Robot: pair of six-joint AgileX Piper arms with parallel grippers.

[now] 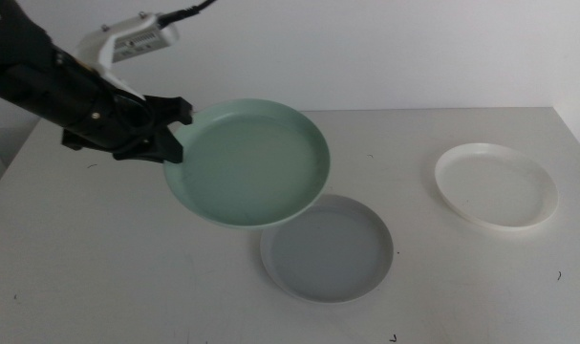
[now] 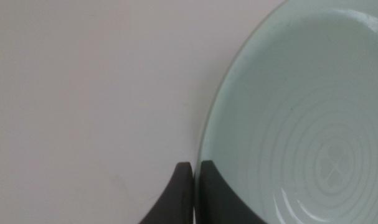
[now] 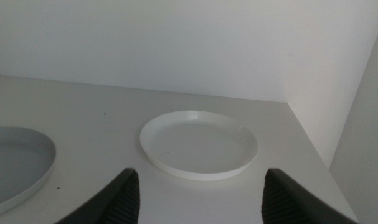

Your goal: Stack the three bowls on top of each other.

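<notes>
The left hand (image 1: 172,134) pinches the rim of the mint green round plastic bowl (image 1: 248,162), held above the worktop (image 1: 79,258), overlapping the grey-blue bowl's (image 1: 330,250) far-left edge; grey-blue centre lies near-right.

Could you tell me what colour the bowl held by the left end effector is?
Mint green bowl, clearest in the middle view.

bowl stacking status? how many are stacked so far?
None stacked yet. In hand: the left gripper is shut on the rim of the mint green bowl, held tilted in the air, partly over the grey-blue bowl on the table. Left: set it down there, then add the white bowl; the right gripper is open, facing it.
</notes>
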